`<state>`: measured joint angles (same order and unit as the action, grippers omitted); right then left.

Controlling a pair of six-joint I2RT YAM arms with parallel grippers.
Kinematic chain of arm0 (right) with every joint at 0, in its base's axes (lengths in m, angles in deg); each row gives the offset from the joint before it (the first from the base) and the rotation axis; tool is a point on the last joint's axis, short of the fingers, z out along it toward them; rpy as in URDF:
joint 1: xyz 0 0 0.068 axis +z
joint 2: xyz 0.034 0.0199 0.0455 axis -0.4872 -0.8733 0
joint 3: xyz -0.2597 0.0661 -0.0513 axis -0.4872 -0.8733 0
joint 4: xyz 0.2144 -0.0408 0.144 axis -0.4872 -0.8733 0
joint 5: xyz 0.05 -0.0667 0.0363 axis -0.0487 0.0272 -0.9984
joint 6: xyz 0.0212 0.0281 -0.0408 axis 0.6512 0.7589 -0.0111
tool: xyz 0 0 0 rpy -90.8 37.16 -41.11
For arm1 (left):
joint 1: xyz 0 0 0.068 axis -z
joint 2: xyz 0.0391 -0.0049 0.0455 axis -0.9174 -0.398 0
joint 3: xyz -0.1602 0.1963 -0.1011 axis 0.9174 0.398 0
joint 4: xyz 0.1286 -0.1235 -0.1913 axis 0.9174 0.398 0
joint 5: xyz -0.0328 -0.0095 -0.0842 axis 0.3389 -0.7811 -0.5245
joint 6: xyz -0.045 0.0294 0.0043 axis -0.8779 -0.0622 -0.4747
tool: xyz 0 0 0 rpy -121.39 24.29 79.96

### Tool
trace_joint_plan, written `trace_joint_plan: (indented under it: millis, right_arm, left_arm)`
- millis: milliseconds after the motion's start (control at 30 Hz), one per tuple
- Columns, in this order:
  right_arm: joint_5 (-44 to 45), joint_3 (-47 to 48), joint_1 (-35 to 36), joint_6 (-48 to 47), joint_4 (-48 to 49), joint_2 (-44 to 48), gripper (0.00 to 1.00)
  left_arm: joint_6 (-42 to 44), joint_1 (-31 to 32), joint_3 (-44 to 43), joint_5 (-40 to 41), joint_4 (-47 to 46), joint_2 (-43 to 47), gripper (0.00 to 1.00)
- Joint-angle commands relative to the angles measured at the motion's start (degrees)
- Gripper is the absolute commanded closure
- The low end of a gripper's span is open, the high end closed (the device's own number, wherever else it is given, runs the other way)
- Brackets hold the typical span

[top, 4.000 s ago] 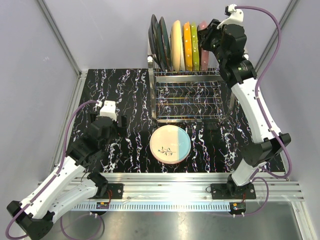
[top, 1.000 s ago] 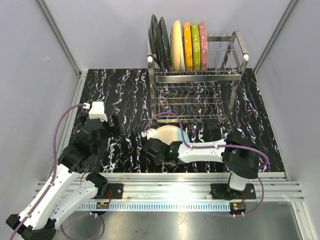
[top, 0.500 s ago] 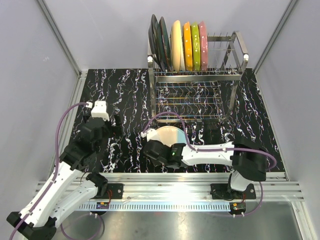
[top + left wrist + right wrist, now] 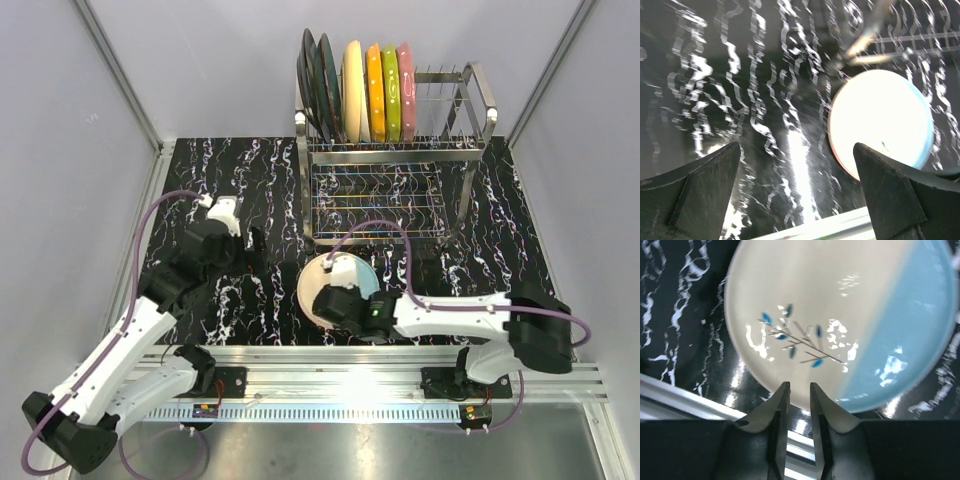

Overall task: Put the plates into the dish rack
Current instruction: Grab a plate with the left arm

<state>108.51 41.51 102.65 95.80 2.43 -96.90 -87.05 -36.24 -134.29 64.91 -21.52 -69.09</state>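
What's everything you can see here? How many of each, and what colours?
table: one; black with white marbling; under everything.
dish rack: one; shiny chrome; back of the table.
racked plates: seven; three dark, then cream-yellow, orange, green, pink; on edge at the left of the rack's upper tier.
sprig plate: one; cream and pale blue; flat on the table before the rack.
arms: two; white and black; bolted at the near edge.
cables: two; purple; one looping from each arm.
left gripper: one; black; wide open over bare table left of the sprig plate.
right gripper: one; black; jaws slightly apart, tips at the sprig plate's near rim.
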Motion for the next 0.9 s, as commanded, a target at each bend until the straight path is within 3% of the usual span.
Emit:
trace_joint_plan:
  millis: [0, 167, 367, 567, 867]
  right_arm:
    - [10.51, -2.04, 0.33, 11.46, -7.94, 6.49, 0.70]
    - [15.26, -4.32, -1.42, 21.67, -18.05, 9.31, 0.67]
    - [12.01, -10.12, -7.12, 29.41, -18.87, 12.73, 0.67]
    - [9.91, -13.73, -10.65, 26.88, -14.57, 16.52, 0.66]
    - [8.59, -12.16, -12.50, 21.78, -7.63, 15.20, 0.55]
  left_arm:
    - [-2.34, -0.16, -5.01, -7.65, -0.40, -2.56, 0.01]
    - [-6.47, -0.16, 1.11, -12.39, -7.65, -2.92, 0.01]
    - [-11.75, 0.19, 10.53, -15.30, -18.03, -3.88, 0.05]
    - [-12.37, 1.60, 11.51, -14.51, -20.77, -7.39, 0.07]
    - [-14.48, 2.48, 16.34, -13.63, -27.71, -10.74, 0.18]
